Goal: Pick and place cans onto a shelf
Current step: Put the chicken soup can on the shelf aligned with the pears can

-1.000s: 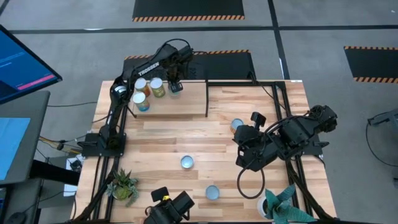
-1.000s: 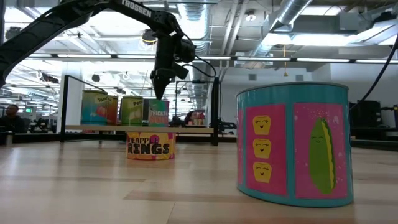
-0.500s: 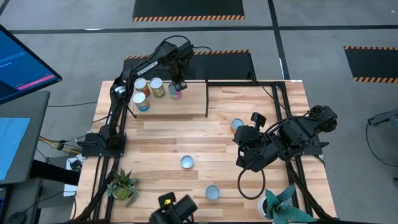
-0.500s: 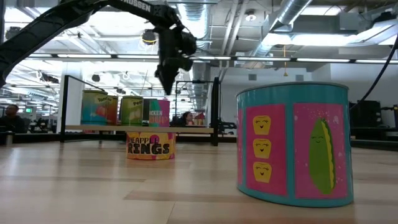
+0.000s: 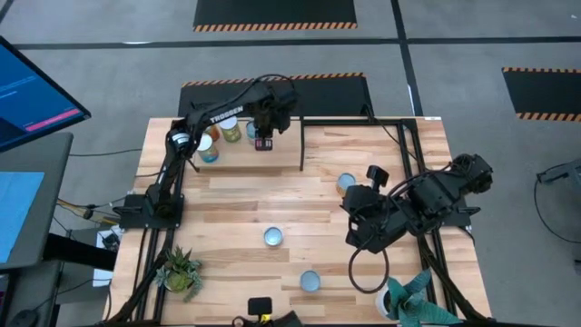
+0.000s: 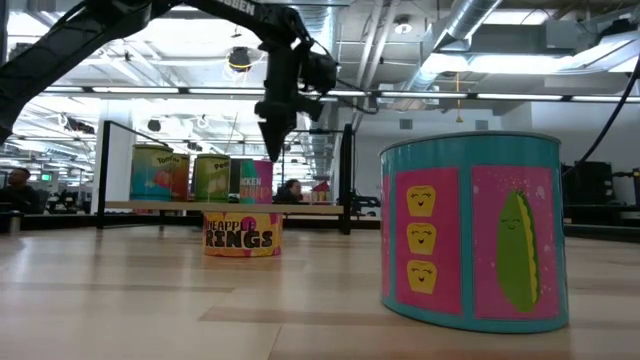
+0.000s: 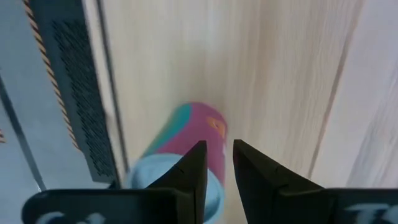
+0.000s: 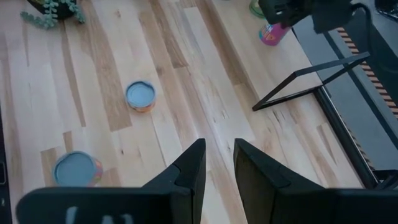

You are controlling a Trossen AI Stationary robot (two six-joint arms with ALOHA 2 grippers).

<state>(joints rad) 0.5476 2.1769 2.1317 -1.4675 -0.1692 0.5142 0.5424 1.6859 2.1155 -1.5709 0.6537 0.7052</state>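
Release was complete: left gripper (image 6: 274,137) hung, fingers slightly parted, by the pink can (image 6: 256,182) now on the shelf (image 6: 300,208); right gripper (image 8: 216,163) idled, parted, empty.

From overhead, the dark left arm (image 5: 238,109) covers part of the row of small cylindrical tins (image 5: 208,145) on the light wood shelf (image 5: 281,150). In the left wrist view, the pink-and-teal tin with a pale blue top (image 7: 186,163) is blurred and partly behind the left hand (image 7: 216,163). The low view shows the big teal tin (image 6: 472,230) down to its base.
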